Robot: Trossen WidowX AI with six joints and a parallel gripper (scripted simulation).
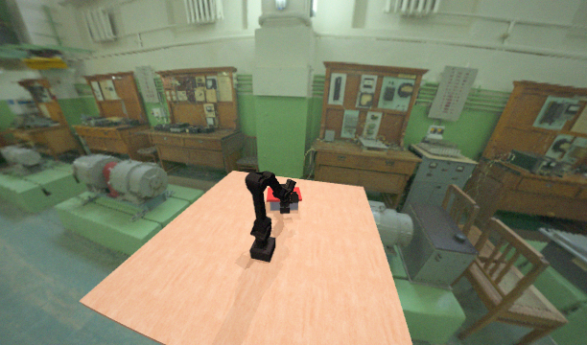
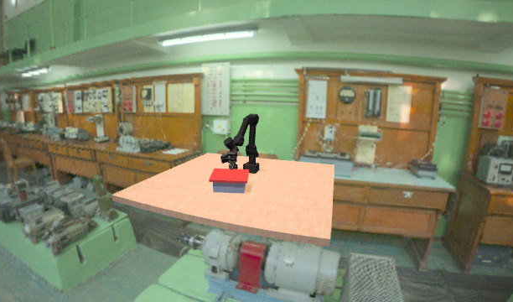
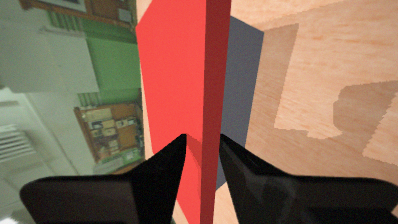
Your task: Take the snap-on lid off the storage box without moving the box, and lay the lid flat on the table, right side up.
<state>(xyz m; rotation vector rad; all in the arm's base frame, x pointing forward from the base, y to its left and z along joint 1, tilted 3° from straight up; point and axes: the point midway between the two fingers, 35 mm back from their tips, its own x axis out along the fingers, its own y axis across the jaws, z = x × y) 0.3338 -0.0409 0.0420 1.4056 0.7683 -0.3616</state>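
The red lid (image 1: 272, 195) (image 2: 229, 175) (image 3: 172, 60) lies over the blue-grey storage box (image 1: 276, 206) (image 2: 229, 187) (image 3: 245, 65), overhanging its walls. I cannot tell whether there is a gap between lid and box. My gripper (image 1: 285, 210) (image 2: 233, 168) (image 3: 202, 138) is shut on the lid's rim on the side nearest the arm base. In the wrist view one finger is over the red top and the other is on the outer side, by the box wall. The fingers' far ends are partly hidden in the top and exterior views.
The box stands on the wooden table (image 1: 322, 264) (image 2: 282, 205), near its far end in the top view. The arm base (image 1: 263, 250) (image 2: 251, 168) stands behind the box in the exterior view. Table edges lie beyond the box.
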